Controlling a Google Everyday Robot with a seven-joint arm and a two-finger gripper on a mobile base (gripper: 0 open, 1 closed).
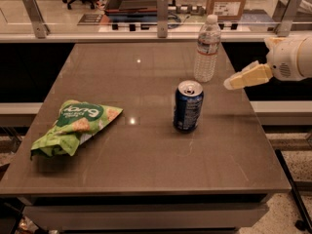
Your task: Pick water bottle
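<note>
The water bottle [207, 49], clear ribbed plastic with a white cap and a white-and-red label band, stands upright at the far right of the brown table [146, 169]. My gripper [230, 84] reaches in from the right edge on a white arm, its pale yellow tip a short way right of the bottle and level with the bottle's base. It touches nothing.
A blue soda can [187, 106] stands in front of the bottle, near the table's middle. A green chip bag [75, 126] lies at the left. A glass barrier with metal posts [162, 13] runs behind the table.
</note>
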